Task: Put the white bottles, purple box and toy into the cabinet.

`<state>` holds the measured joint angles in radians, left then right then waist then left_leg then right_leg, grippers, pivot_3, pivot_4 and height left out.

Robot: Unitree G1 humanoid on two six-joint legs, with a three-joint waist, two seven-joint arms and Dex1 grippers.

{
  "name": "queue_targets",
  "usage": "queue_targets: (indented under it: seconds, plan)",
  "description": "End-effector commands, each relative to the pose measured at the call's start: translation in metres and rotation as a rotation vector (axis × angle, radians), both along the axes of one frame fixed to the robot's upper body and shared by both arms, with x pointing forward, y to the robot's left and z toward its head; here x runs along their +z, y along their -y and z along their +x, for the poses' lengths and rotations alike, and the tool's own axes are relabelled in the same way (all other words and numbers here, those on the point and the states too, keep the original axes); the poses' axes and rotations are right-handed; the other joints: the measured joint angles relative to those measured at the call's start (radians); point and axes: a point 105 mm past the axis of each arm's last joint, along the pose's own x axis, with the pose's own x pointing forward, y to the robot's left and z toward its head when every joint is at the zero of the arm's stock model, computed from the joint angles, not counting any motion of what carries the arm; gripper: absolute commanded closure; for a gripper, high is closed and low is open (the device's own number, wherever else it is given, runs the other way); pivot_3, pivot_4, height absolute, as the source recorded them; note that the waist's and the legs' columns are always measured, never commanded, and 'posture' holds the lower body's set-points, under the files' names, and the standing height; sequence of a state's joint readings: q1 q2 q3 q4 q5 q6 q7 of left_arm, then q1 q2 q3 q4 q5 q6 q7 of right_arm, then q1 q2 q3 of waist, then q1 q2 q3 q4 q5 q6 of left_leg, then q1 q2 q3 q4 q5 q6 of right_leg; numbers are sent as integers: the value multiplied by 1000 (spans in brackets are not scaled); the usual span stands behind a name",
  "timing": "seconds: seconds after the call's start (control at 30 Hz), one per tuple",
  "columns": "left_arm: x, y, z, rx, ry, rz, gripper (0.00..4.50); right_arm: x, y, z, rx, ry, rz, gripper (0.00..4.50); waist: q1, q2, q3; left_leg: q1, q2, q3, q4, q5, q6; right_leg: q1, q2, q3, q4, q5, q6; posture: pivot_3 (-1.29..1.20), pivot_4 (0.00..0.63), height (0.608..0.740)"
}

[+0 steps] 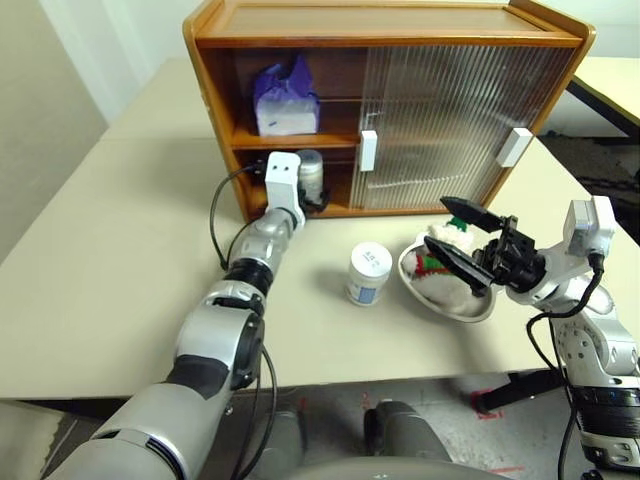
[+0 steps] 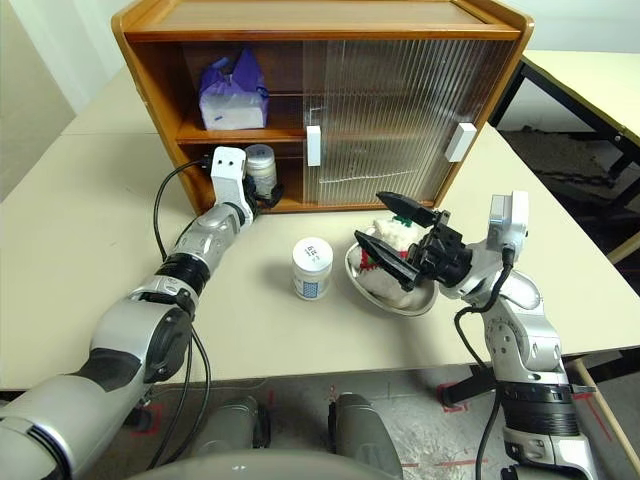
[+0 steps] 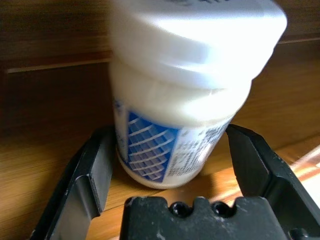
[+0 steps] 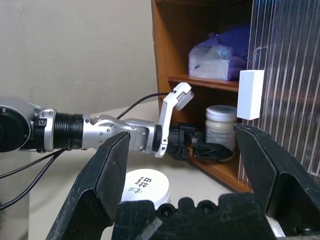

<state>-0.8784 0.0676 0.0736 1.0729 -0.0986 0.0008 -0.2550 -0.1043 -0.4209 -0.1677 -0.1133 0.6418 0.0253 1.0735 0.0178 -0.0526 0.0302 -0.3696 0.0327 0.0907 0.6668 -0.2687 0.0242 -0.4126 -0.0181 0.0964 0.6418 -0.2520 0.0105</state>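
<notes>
- Your cabinet (image 1: 400,40): left side open, both ribbed doors slid to the right.
- Top shelf holds the purple box (image 1: 285,100).
- Bottom shelf holds one white bottle (image 1: 311,175), upright at the front edge. Your left gripper (image 3: 165,165) sits around it, fingers wide, gaps on both sides.
- Second white bottle (image 1: 368,274) stands on the table (image 1: 100,260), in front of the cabinet.
- Toy (image 1: 440,262) lies in the steel dish (image 1: 478,308) beside that bottle.
- Your right gripper (image 1: 462,240) hovers over the dish, fingers spread, empty.
</notes>
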Motion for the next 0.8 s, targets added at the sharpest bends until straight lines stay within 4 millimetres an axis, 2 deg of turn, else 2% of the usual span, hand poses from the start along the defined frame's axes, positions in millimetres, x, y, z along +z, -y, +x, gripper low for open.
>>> queue_targets:
  seconds: [0.03,0.27,0.47,0.57,0.8]
  plan:
    - [-6,3,-8,-47,6,-13,18,0,-2,-1,9,0,-10,0,-1,0,0,0,0,0,0,0,0,0,0,0,0,0,0,76,0,740]
    - [-4,-19,-20,-10,29,6,18,0,-5,1,20,0,-7,0,-1,0,0,0,1,0,0,0,0,0,0,0,1,1,-1,87,0,740]
    - [12,-36,-19,44,82,61,18,0,-6,1,31,-2,-12,0,1,0,0,0,1,0,3,0,1,0,0,1,1,4,0,94,0,740]
    - [15,-38,-18,54,79,47,572,-1,-6,1,34,-4,-15,0,1,0,0,0,1,0,5,0,1,1,0,1,1,4,1,95,0,740]
    - [13,-42,-16,103,75,57,3277,-1,-6,0,33,-4,-17,0,1,0,-1,-1,2,0,8,0,1,1,0,0,2,4,1,85,0,740]
